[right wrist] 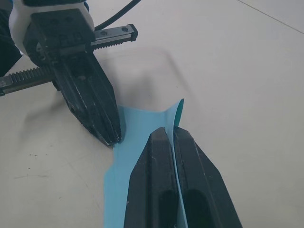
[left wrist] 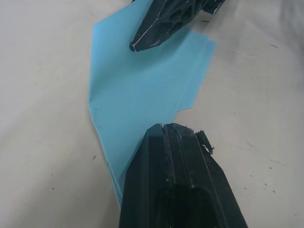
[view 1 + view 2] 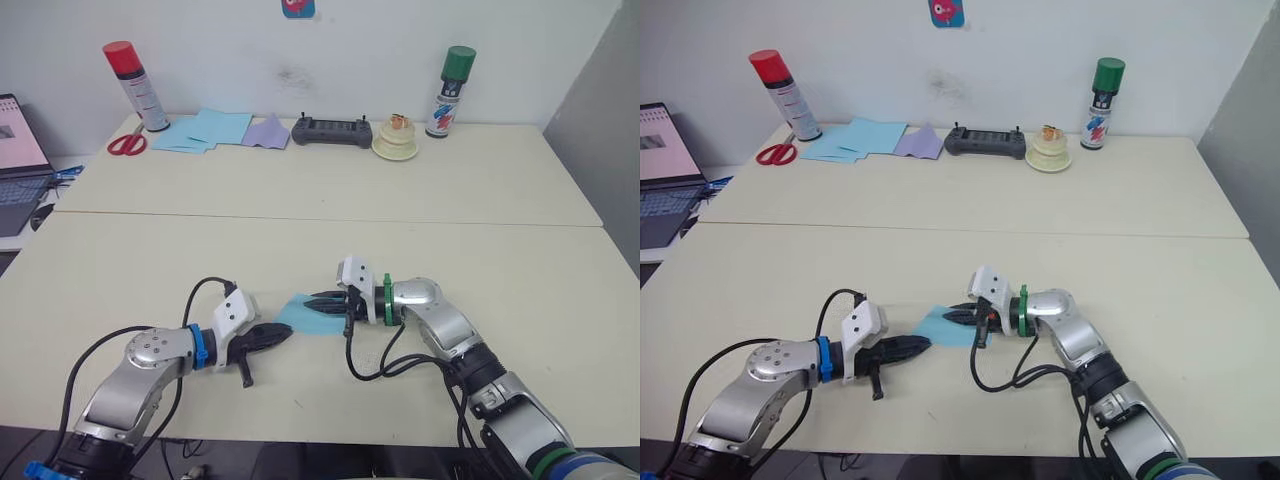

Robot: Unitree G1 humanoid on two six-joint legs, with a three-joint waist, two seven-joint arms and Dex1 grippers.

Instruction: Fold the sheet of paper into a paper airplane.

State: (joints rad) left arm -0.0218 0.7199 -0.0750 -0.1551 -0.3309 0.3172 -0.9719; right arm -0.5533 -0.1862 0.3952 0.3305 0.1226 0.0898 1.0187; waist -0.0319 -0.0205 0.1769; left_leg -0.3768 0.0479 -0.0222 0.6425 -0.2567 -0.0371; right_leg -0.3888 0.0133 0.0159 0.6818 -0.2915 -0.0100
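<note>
A pale cream surface [image 3: 480, 250], matt and faintly speckled, is made of two tops pushed together with a seam running across, and it stands against a plain white wall. Along the far edge sit a spray can with a red cap [image 3: 135, 87], red-handled scissors [image 3: 127, 144], a loose pile of flat light blue sheets [image 3: 203, 130], a lavender sheet [image 3: 267, 131], a dark handheld controller [image 3: 332, 131], a small cream-coloured stack of round shapes [image 3: 395, 141] and a spray can with a green cap [image 3: 450, 92]. An open laptop [image 3: 18, 165] sits off to the left on a lower top. Near the front edge the sheet of paper [image 3: 312, 316] lies between the two arms: thin, light blue, creased into a pointed, angular shape with layered edges. The right tool [image 3: 322, 300] has its two black fingers pressed together with one edge of the sheet caught between them, that edge curling up off the surface. The left tool [image 3: 281, 332] has its fingers closed tight with no gap, its tip resting on the nearer end of the sheet and pressing it flat. The fingers are hard black plastic with a ribbed, lattice-like finish.
</note>
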